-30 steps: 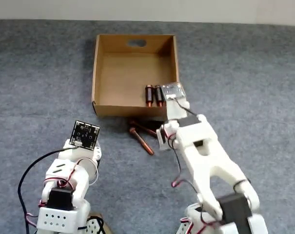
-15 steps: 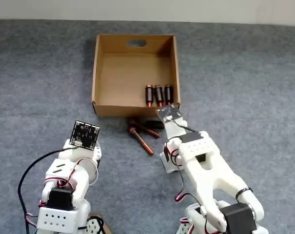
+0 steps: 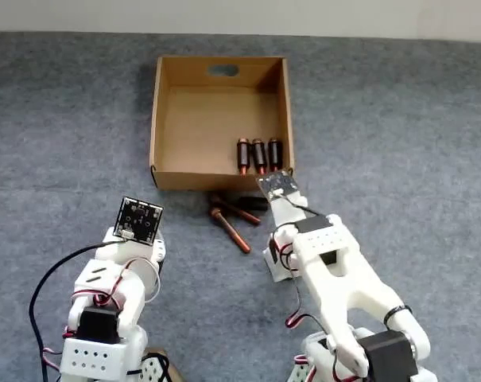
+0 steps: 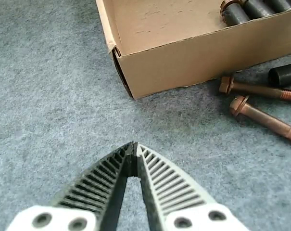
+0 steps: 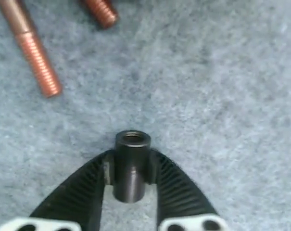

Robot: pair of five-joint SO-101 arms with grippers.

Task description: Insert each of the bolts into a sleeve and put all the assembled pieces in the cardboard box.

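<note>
I judge I am on the fourth piece. The right claw (image 5: 131,160) is clenched on a black sleeve (image 5: 132,143), gripping it by its sides. Its open bore faces up toward the wrist camera, away from the grey carpet (image 5: 222,86). I cannot tell whether the sleeve touches the carpet or hangs just above it.

The left claw (image 4: 134,153) is closed on nothing, its tips pressed together, and hovers over the carpet near the box (image 4: 183,57), off its front corner.

Two bolts (image 3: 232,229) lie loose on the carpet just in front of the box, close together, with their heads toward the left arm. A second sleeve (image 3: 254,203) lies beside them, close to the box wall.

As I see it, the next move needs a bolt. The left claw has to open, take one by the shank near its head, and bring the threaded end in line with the held bore. The fit looks snug, so the two axes must match before I push.

The box (image 3: 208,181) holds three assembled pieces (image 3: 257,155), side by side against the front wall near the right corner. The rest of its floor is bare.
</note>
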